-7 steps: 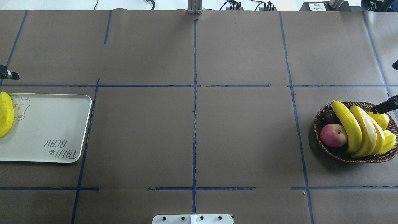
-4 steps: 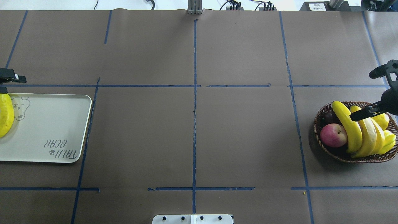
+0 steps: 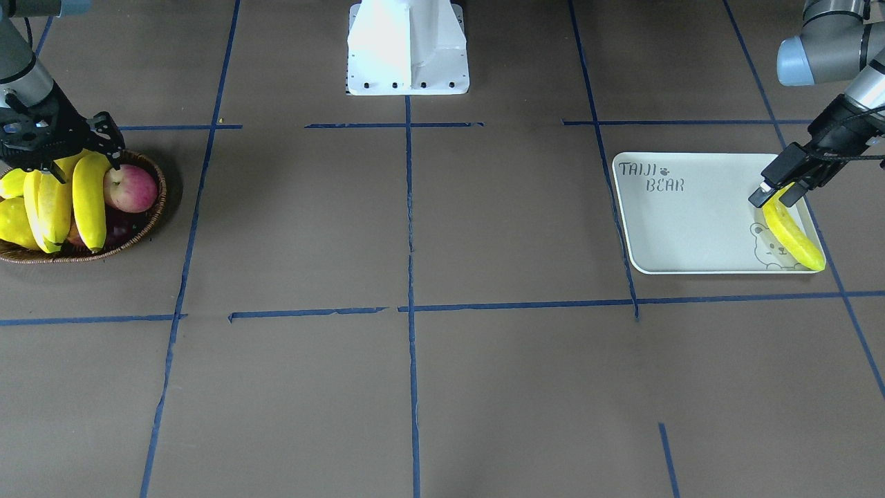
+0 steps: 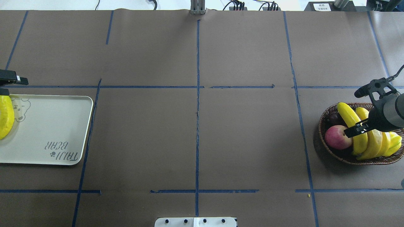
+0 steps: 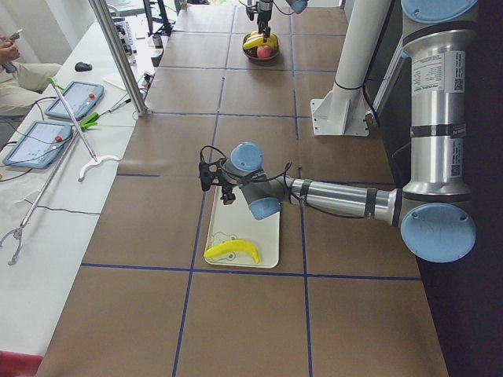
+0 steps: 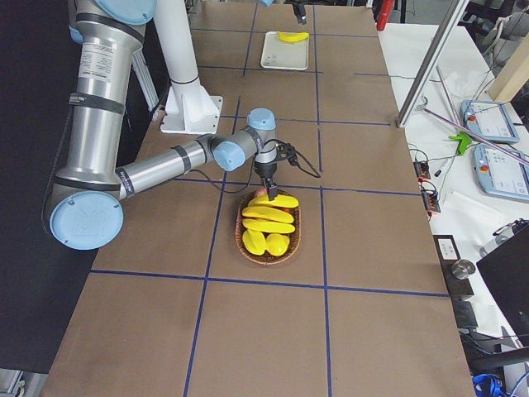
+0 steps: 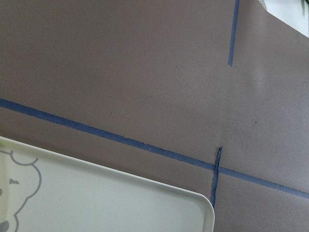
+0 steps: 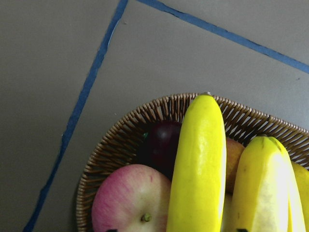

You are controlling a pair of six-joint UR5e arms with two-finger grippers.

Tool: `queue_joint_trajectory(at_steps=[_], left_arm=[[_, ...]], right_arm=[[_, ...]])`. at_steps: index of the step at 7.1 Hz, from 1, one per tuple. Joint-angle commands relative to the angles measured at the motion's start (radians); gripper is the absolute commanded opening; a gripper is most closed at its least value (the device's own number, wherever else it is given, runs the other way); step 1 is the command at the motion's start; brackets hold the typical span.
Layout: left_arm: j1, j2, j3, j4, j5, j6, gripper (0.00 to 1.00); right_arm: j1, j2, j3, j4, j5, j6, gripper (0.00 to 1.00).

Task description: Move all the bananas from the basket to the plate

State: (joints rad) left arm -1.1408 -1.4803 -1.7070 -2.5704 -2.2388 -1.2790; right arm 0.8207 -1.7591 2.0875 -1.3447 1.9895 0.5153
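Table, covered in a brown paper cover (image 4: 246,135) divided by blue tape lines (image 4: 198,94), is listed from the overhead view's left to its right. At the left edge the plate (image 4: 63,126) is laid flat, with its "TAIJI BEAR" lettering (image 4: 61,151) at the near end and its bear outline (image 4: 20,108) at the far corner. A single banana (image 4: 6,116) is laid on the plate along its outer short edge, beside and partly over the bear outline. The left gripper (image 4: 8,86) is held over the plate's far corner, near the banana's far end; its fingers are spread and, as shown in the left side view, kept apart from the fruit. At bottom centre a white base plate (image 4: 195,221) is seen. At the right the basket (image 4: 347,159) is set, in which three bananas (image 4: 359,143) are laid side by side. A red apple (image 4: 337,137) and a dark plum-like fruit (image 4: 334,119) are lodged on their left, and yellow-green fruit (image 4: 394,142) on their right. The right gripper (image 4: 352,113) is held over the basket with its jaws wide apart, astride the leftmost banana; contact cannot be told.
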Motion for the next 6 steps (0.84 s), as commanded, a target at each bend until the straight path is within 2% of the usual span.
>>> queue_joint_trajectory(at_steps=[1, 6], left_arm=[[0.0, 0.0, 0.0, -0.001, -0.001, 0.0, 1.0], [0.001, 0.006, 0.0, -0.005, 0.001, 0.001, 1.0]], right_arm=[[-0.017, -0.013, -0.001, -0.002, -0.008, -0.006, 0.76], [-0.018, -0.025, -0.007, -0.002, -0.023, -0.026, 0.76]])
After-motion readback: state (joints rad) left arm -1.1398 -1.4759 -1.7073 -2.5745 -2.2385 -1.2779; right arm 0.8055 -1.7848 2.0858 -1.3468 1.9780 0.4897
